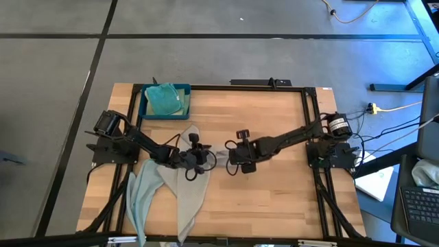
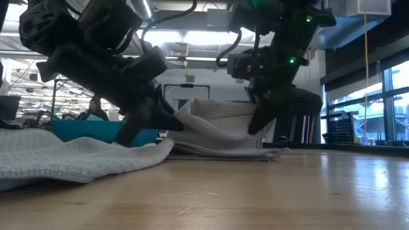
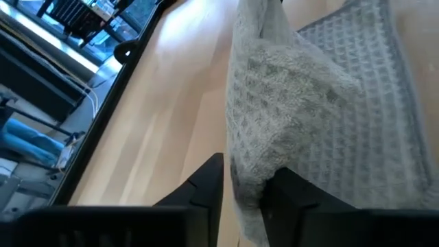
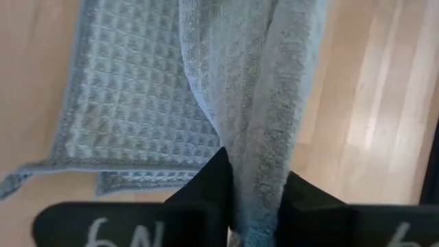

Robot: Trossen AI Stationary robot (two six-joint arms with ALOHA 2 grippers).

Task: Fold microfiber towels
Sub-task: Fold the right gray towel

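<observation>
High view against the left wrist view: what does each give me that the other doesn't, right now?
Only the high view shows the blue tray holding a teal towel, the right gripper, and more towels trailing to the table's near edge. Only the left wrist view shows grey towel pinched between the left gripper fingers, waffle weave visible. Both show that towel on the wooden table.

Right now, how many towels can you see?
At least 4, maybe more hidden: a teal towel in the blue tray, a paler green one under it, a pale green towel hanging off the table's front edge, a grey towel beside it.
</observation>
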